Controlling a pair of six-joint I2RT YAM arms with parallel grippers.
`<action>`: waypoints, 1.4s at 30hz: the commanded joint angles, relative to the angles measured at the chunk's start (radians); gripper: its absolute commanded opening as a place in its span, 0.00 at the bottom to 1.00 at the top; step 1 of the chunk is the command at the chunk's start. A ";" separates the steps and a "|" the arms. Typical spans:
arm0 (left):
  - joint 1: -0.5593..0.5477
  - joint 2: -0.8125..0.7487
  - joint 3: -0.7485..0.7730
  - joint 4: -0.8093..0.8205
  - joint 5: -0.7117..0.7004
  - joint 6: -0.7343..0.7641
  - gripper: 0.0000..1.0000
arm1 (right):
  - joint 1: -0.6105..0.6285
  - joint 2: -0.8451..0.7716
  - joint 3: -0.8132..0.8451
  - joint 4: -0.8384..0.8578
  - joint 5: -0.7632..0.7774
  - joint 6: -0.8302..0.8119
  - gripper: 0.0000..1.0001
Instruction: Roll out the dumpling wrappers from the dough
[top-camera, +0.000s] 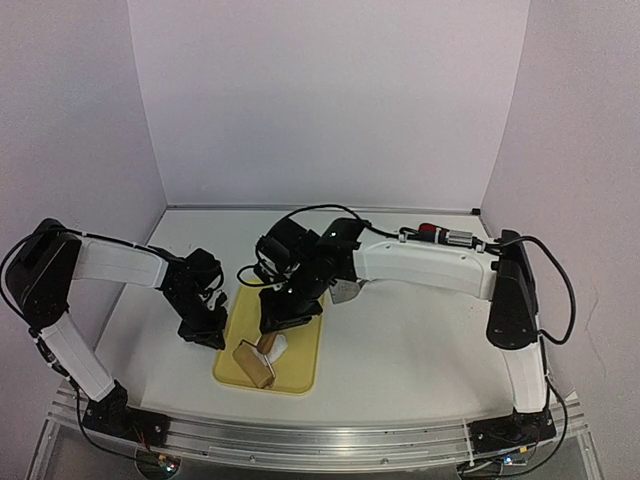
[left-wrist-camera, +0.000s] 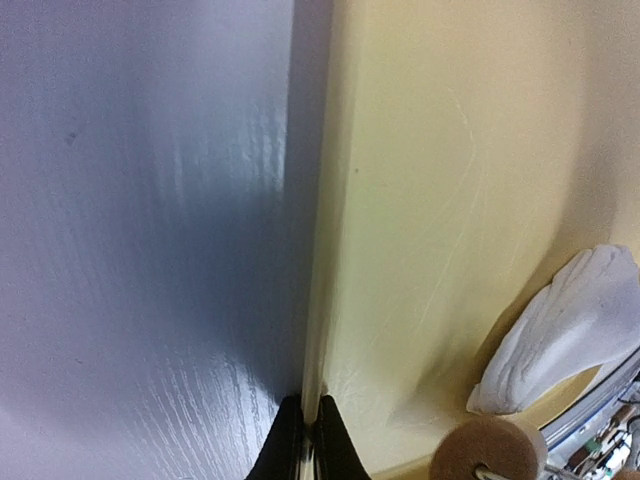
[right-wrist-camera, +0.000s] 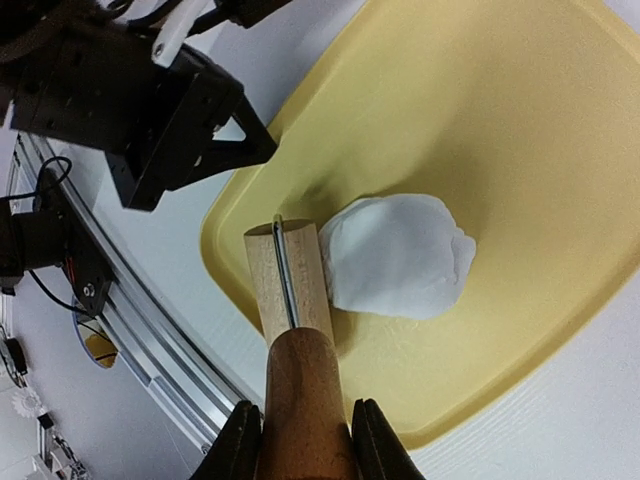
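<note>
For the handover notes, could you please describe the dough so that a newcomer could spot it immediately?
Find the yellow cutting board at the near middle of the table. On it, against the barrel of the wooden roller, lies the dough: a soft, matte white lump, the only white thing on the board.

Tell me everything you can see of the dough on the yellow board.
The dough is one soft-looking, matte white lump, rounded and somewhat squashed, with shallow folds on its surface and no hole cut in it. It lies on the yellow board, in the half nearer the arm bases. The drum of the wooden roller, held by its handle in the right claw, butts against one side of it. Nothing else touches it.
</note>
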 joint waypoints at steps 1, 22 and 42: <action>0.011 -0.003 0.037 0.005 -0.119 -0.164 0.00 | 0.003 -0.210 -0.031 0.004 -0.030 -0.019 0.00; 0.019 -0.152 0.180 -0.131 -0.023 0.079 0.74 | -0.054 -0.571 -0.522 0.037 0.395 0.421 0.00; 0.066 0.595 0.937 -0.065 -0.120 0.688 0.79 | -0.053 -0.547 -0.484 0.080 0.429 0.489 0.00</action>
